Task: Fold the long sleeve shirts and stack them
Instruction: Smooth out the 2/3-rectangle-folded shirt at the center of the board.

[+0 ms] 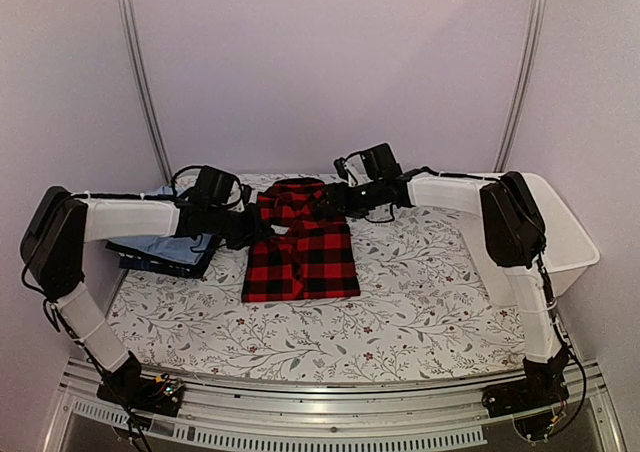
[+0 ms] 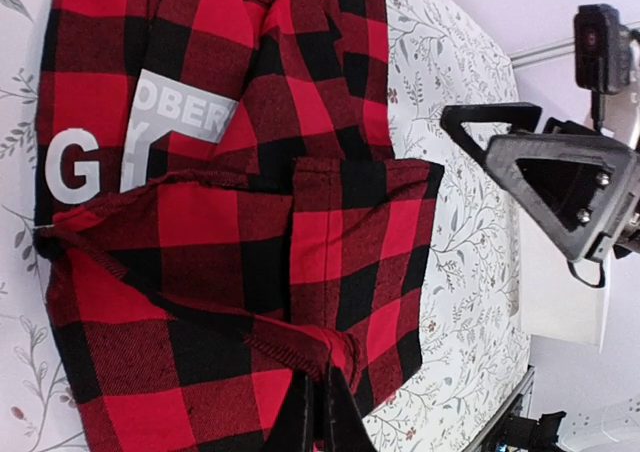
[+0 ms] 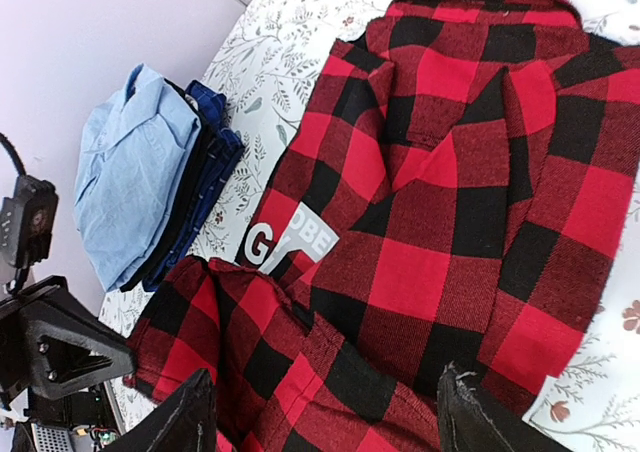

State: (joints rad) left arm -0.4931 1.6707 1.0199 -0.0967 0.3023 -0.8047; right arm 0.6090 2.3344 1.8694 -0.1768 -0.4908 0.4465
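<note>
The table [image 1: 420, 302] carries a floral-patterned cover. The red-and-black checked flannel shirt [image 1: 300, 257] lies near the table's centre, toward the far edge, partly folded, with its collar end pointing away from the arm bases. A pale patch with lettering [image 2: 150, 137] shows on it in both wrist views, partly covered by a folded-over layer. The left claw [image 2: 320, 417] is pressed together and pinches a bunched fold at the edge of the flannel shirt. The right claw [image 3: 330, 417] is spread wide, over the shirt's far portion; whether its tips touch the cloth cannot be told. The two claws meet over the shirt from opposite sides. At the left of the table, just beside the flannel shirt, stands a folded stack: the light blue collared shirt [image 3: 130, 182] on top, with the dark navy garment [image 3: 205, 172] beneath it. The white plastic basket [image 1: 570, 237] sits at the far right edge of the table, behind the right arm's elbow. Only its rim and outer wall show, so its contents cannot be determined.
</note>
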